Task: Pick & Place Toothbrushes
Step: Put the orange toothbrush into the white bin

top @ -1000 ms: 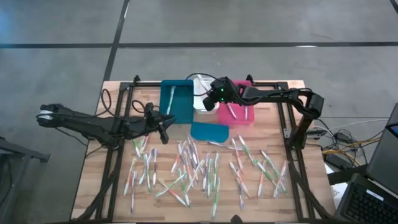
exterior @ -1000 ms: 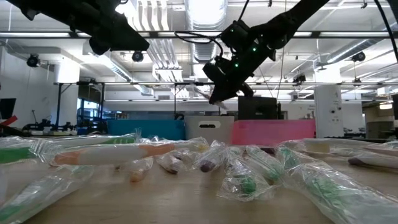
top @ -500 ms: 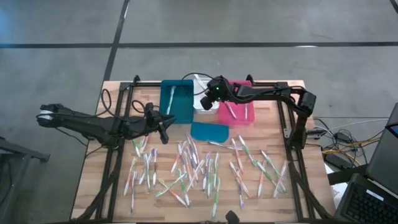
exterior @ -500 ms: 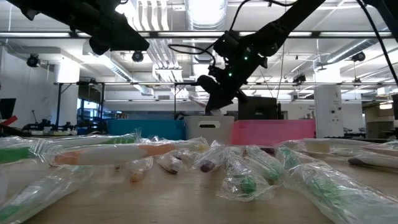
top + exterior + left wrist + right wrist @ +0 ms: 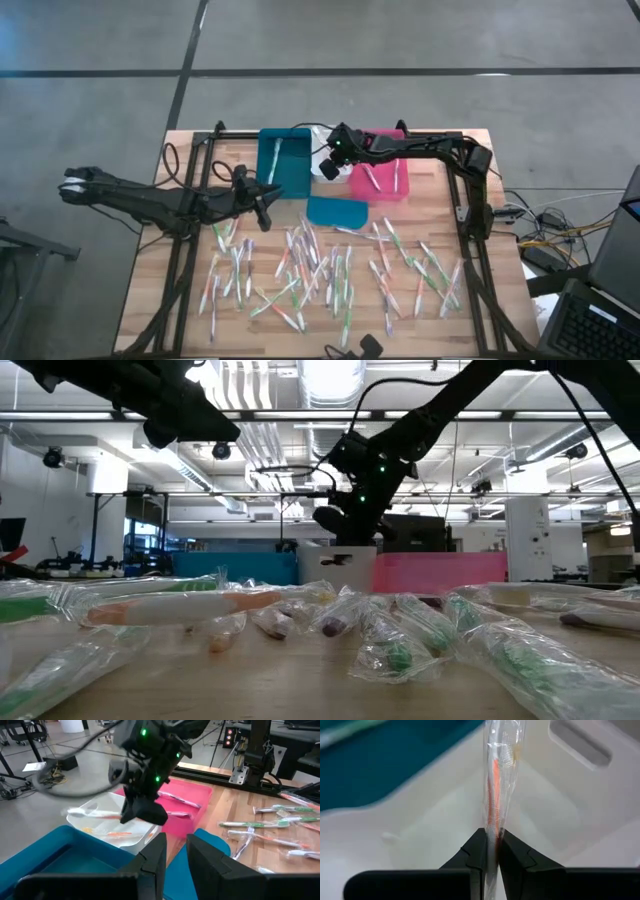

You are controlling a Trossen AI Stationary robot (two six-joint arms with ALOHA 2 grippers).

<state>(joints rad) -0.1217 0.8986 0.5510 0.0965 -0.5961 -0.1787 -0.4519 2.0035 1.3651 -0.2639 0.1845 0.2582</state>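
Progress: early, by my judgement; only a handful of toothbrushes lie in the bins, while dozens remain loose on the counter (image 5: 150, 300).
Loose toothbrushes (image 5: 320, 275): wrapped in clear film, scattered across the lower half of the high view, from lower left to lower right.
Teal lid (image 5: 336, 211): flat on the counter at centre frame, just below the bins, beside the upper edge of the scatter.
Left end effector (image 5: 262, 210): left of centre in the high view, near the teal bin's lower edge, fingers a narrow gap apart with nothing between them; it waits.
Teal bin (image 5: 284, 164): upper centre-left; one pale toothbrush lies along its left side.
White bin (image 5: 107, 822): between the teal and pink bins; at least two toothbrushes inside, one with orange accents.
Right end effector (image 5: 327, 168): above the white bin, fingers pinched tight on an orange-accented wrapped toothbrush (image 5: 493, 780), which hangs over the bin's inside.
Pink bin (image 5: 380, 172): upper centre-right; two or three toothbrushes lie in it.
Left to do: release this one, then clear the scatter.
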